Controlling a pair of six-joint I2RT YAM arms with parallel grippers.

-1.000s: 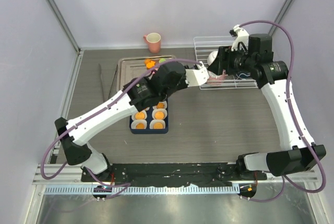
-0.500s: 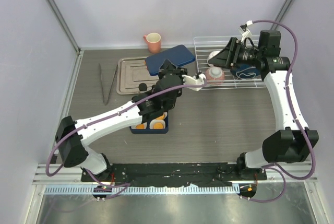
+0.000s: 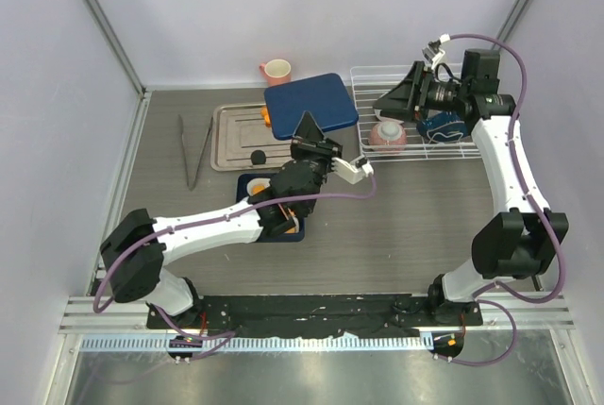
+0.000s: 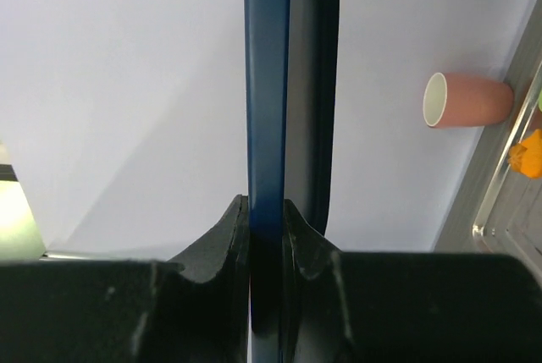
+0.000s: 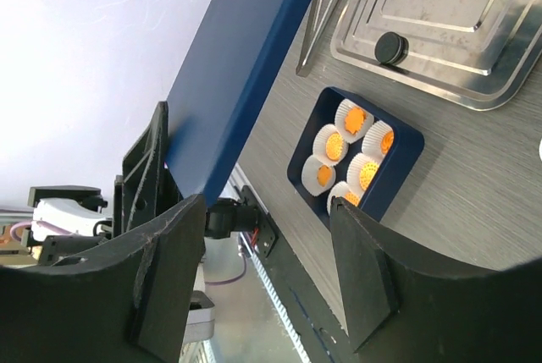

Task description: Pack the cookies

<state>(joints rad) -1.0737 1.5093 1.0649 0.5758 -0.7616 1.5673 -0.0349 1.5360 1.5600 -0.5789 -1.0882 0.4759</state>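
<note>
The left gripper (image 4: 265, 211) clamps the flat dark blue rectangular lid (image 4: 269, 84) by its thin edge while the right gripper (image 3: 394, 98) gapes empty, so the lid could pivot and land crooked on the dark blue box (image 5: 394, 178) of orange round cookies (image 5: 355, 118), with others stranded on the steel tray (image 5: 423, 16).

No writing, label, brand name, number or sign can be read in any of the three views. The only mark that comes close is a white curved line on a dark blue item (image 3: 444, 126) lying in the wire rack (image 3: 363, 79). It is too small to tell whether it is lettering or only a pattern.
</note>
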